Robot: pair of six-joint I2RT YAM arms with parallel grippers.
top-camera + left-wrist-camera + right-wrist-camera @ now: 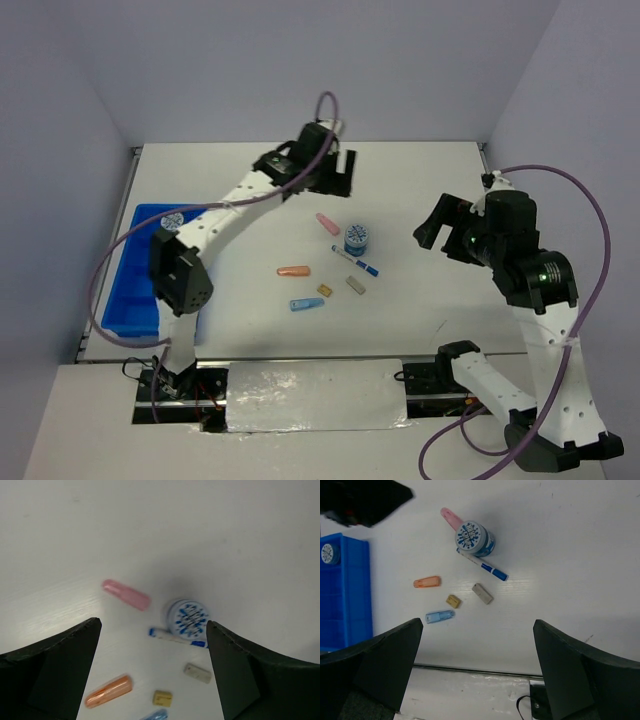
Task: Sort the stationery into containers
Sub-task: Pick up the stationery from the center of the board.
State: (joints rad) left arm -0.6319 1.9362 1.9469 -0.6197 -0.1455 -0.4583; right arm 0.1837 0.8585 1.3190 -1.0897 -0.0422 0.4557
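1. The white table (430,190) carried everything, and both arms hung over it.
2. The blue tray (130,290) lay along the table's left edge. One patterned tub (172,220) sat in its far end compartment.
3. The left gripper (152,625) hung over the far middle of the table with its jaws spread wide and nothing between them.
4. The right gripper (477,624) hung over the right side, jaws equally wide apart and empty.
5. The second tub (356,239) stood upright mid-table, well apart from the tray.
6. The pen (356,262) lay just on the near side of that tub.
7. The pink stick (327,223) lay just beyond the tub. The orange stick (294,270) and light-blue stick (306,304) lay nearer the arms' bases, to the left.
8. The tan block (324,290) and grey block (355,284) lay on the table, near each other but apart.
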